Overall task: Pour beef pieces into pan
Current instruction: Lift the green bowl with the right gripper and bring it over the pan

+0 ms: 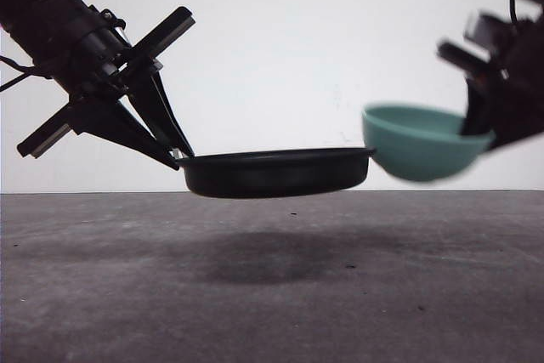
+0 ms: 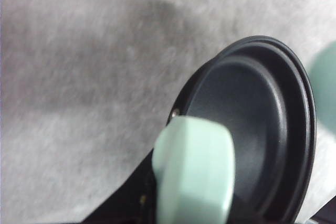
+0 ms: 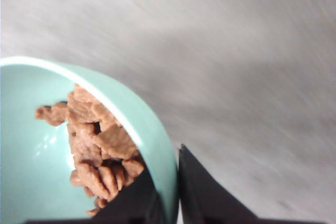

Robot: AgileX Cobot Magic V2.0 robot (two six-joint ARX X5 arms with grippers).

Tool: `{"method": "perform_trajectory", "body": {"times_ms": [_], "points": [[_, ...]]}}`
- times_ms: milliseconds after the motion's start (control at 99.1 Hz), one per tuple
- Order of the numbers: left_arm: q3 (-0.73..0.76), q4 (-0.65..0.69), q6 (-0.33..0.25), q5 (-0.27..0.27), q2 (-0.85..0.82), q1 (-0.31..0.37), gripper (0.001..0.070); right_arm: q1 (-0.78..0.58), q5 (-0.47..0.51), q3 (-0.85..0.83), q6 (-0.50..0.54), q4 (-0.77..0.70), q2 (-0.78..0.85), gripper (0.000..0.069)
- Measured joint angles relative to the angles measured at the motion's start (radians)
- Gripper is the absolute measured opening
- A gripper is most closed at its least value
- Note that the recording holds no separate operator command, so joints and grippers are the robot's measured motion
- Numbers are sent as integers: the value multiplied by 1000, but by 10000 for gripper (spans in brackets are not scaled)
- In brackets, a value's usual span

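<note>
A: Black and shallow, the pan [image 1: 276,172] hangs level above the grey desk [image 1: 272,295], its shadow [image 1: 255,257] beneath; the left claw [image 1: 180,155] grips it at the handle end.

B: The left wrist view adds the mint-green handle [image 2: 193,171] and a bare pan floor.

A: The teal bowl [image 1: 418,142] sits just beside the pan's far rim, the right claw [image 1: 476,129] clamped on its wall.

B: From the front its contents are hidden; the right wrist view shows the beef pieces [image 3: 100,153] heaped inside. Behind, a plain white wall [image 1: 280,57].
</note>
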Motion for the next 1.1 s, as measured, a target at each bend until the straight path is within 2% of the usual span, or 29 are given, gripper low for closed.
{"method": "perform_trajectory", "body": {"times_ms": [121,252,383,676,928,1099], "points": [[0,-14,0,0,0,-13,32,73,36,0,35,57,-70,18],[0,-16,0,27,0,-28,32,175,132,0,53,82,-114,18],[0,-47,0,65,0,-44,32,308,321,0,48,81,-114,18],[0,-92,0,74,-11,-52,32,553,730,0,-78,169,-113,18],[24,-130,0,32,-64,-52,32,569,834,0,-153,174,-113,18],[30,-151,0,28,-68,-52,32,576,834,0,-160,174,-113,18]]}}
